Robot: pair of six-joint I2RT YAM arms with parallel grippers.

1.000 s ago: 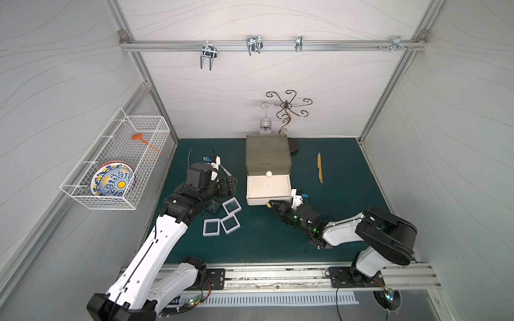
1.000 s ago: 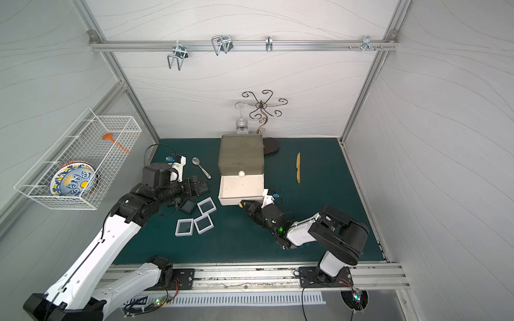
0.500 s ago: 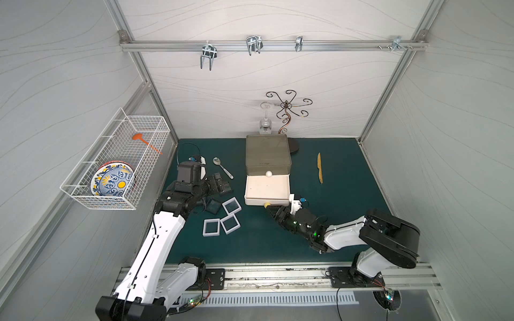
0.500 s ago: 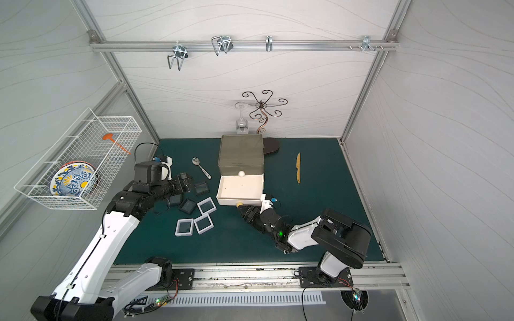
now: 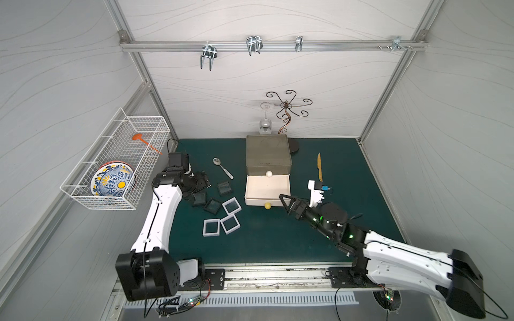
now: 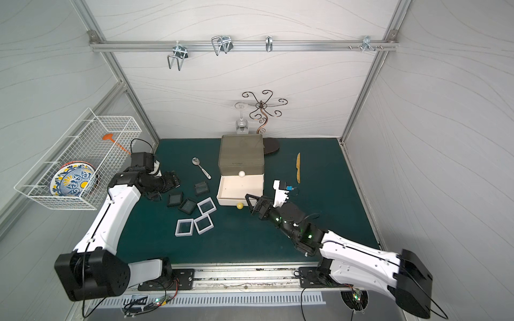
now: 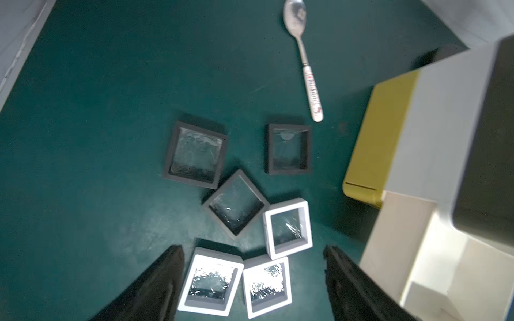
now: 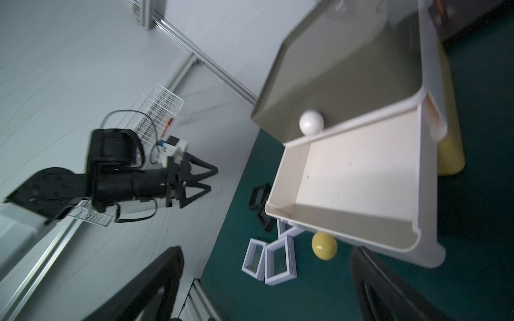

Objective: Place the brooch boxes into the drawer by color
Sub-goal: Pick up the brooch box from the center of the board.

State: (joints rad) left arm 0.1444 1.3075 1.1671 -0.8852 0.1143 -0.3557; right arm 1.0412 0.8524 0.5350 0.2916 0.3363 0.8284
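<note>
Lying closest to the front rail point(image 5: 250, 278), two white brooch boxes point(image 5: 211, 227) are sitting close together on the green mat point(image 5: 278, 239), and a third white box point(image 5: 231, 206) is resting just behind them. Level with that third one, the right gripper point(image 5: 284, 202) is hovering just beside the yellow knob point(image 5: 267, 205) with its jaws spread wide and nothing between them; in the right wrist view the knob is showing between the two dark fingers point(image 8: 169, 261), untouched. Three black brooch boxes point(image 5: 212, 206) are lying a little farther back, the nearest of them just beside the third white box. The white drawer point(image 5: 267, 189) is standing pulled out of the drawer unit point(image 5: 268, 154) and is showing a bare floor. The left gripper point(image 5: 205, 182) is hanging above the mat near the black brooch boxes, jaws apart and gripping nothing. A spoon point(image 5: 222, 167) and a wooden knife point(image 5: 319, 166) are lying farther back, one on either side of the unit.
</note>
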